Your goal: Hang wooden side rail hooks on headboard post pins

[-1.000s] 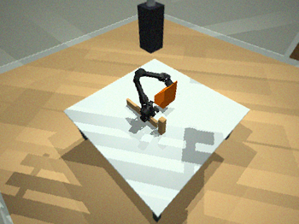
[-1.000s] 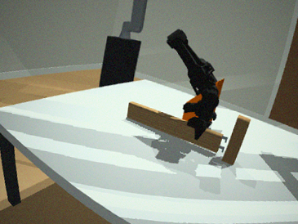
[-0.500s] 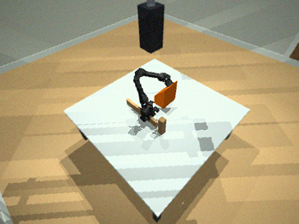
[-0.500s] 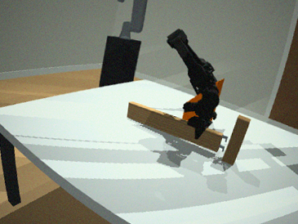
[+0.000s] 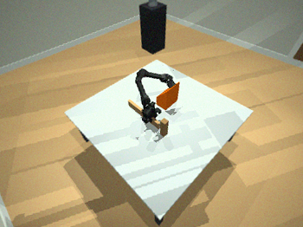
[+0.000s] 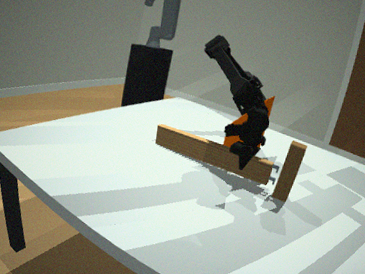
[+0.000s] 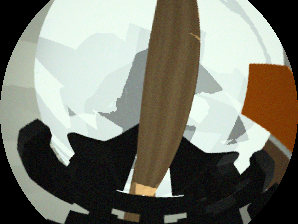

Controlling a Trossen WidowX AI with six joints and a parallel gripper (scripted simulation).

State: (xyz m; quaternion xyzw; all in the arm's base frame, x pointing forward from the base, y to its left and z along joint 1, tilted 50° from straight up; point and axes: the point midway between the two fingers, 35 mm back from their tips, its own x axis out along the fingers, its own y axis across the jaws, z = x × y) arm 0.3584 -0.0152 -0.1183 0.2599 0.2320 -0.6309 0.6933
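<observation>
The wooden side rail (image 5: 134,105) (image 6: 188,143) (image 7: 170,75) stands on its narrow edge, its far end on the table. Its hook end seems slightly raised; exactly how high is hard to tell. Two small steel hooks (image 6: 274,167) stick out of that end, one above the other, a small gap short of the upright headboard post (image 5: 165,128) (image 6: 290,171). The post's slot and pins are not visible. My gripper (image 5: 152,114) (image 6: 245,159) (image 7: 155,127) is shut on the rail near its hook end, with the fingers on either side of it.
An orange panel (image 5: 168,97) (image 6: 237,125) (image 7: 272,100) stands beside the arm, behind the rail in the exterior view. The white table (image 5: 151,179) (image 6: 79,163) carries everything. A black pedestal (image 5: 153,29) (image 6: 147,76) with a grey shape on top stands beyond the table.
</observation>
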